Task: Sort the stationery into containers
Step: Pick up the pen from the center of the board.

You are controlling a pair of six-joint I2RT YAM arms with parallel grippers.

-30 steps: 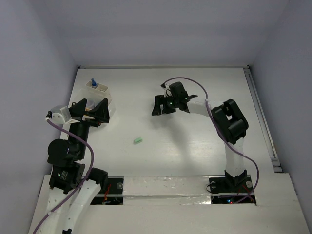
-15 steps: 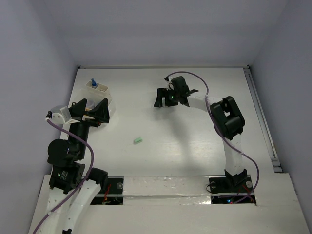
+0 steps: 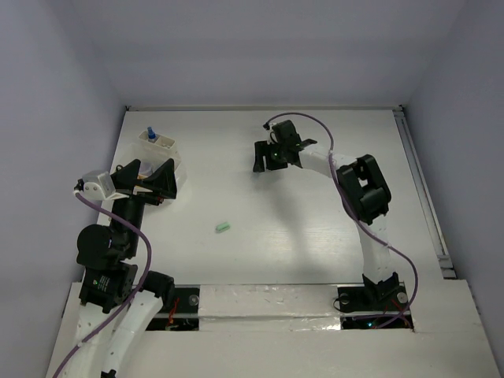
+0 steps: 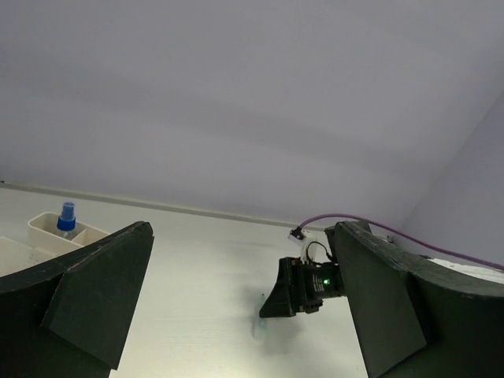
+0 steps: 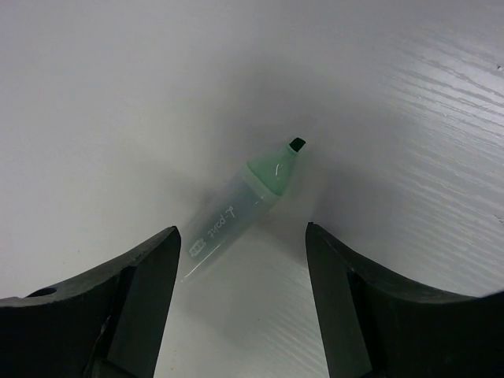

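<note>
A green marker (image 5: 240, 206), uncapped with its dark tip showing, lies on the white table (image 5: 409, 110) between the spread jaws of my right gripper (image 5: 240, 236), which is just above it and touches nothing. In the top view the right gripper (image 3: 269, 155) is far centre and hides the marker. A short green eraser (image 3: 223, 227) lies mid-table. An off-white divided container (image 3: 160, 146) at the far left holds a small blue-topped spray bottle. My left gripper (image 3: 150, 179) is open and empty beside that container. The left wrist view shows the container (image 4: 47, 233), the bottle (image 4: 66, 217) and the marker (image 4: 260, 324) faintly.
The left wrist view (image 4: 244, 307) looks across the table to the right gripper's body (image 4: 309, 285) and its purple cable (image 4: 409, 230). Pale walls close the table at the back and sides. A metal rail (image 3: 421, 185) runs along the right edge.
My right gripper has moved a little toward the far side of the table. The left arm and the green eraser have not moved.
</note>
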